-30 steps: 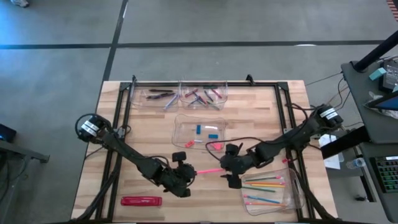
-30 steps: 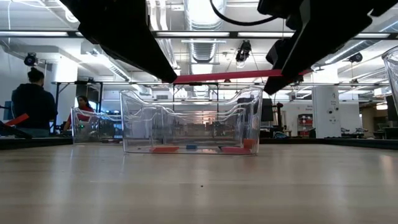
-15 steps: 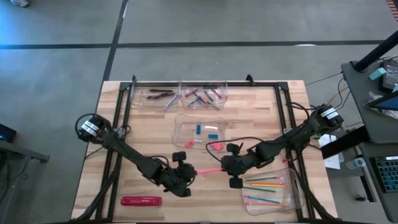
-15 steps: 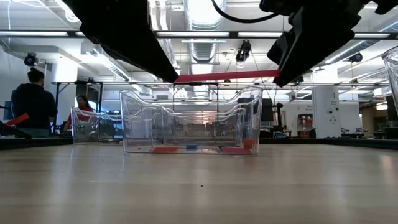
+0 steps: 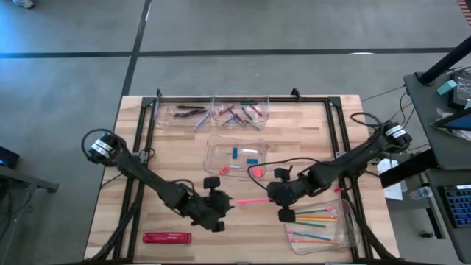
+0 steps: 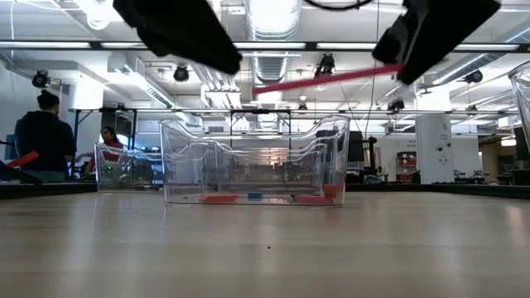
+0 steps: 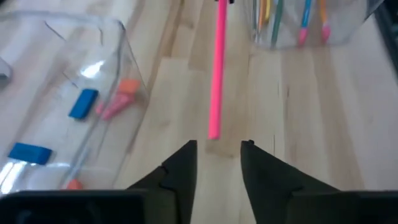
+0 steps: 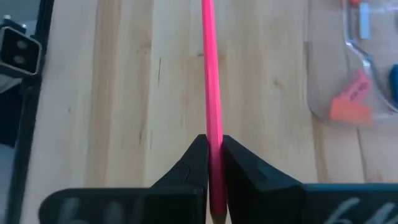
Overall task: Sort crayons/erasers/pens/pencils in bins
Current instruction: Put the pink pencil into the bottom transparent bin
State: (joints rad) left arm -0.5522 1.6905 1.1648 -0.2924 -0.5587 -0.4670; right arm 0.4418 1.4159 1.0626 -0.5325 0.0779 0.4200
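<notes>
- The long thin pink pencil [image 5: 250, 199] is changing hands: a second ago the left claw [image 7: 217, 163] was clamped on one end while the right claw [image 8: 213, 155] was standing open at the other; now the right claw is gripping it and the left claw is letting go.
- The left claw's fingers are standing apart, the pencil's near end just clear of them and touching neither finger, as the left wrist view shows.
- The right claw is pinched tight on the pencil, fingers pressing both sides of the shaft.
- In the low view the pencil is hanging in the air, well above the wooden tabletop [image 5: 176, 147], now tilting up toward the right claw's side where it was level before.
- Judgement: the handover is looking complete. The pencil is now sitting with the arm nearest the clear rectangular plastic bin holding coloured pencils [image 5: 346, 234], so the drop into that bin is likely next.
</notes>
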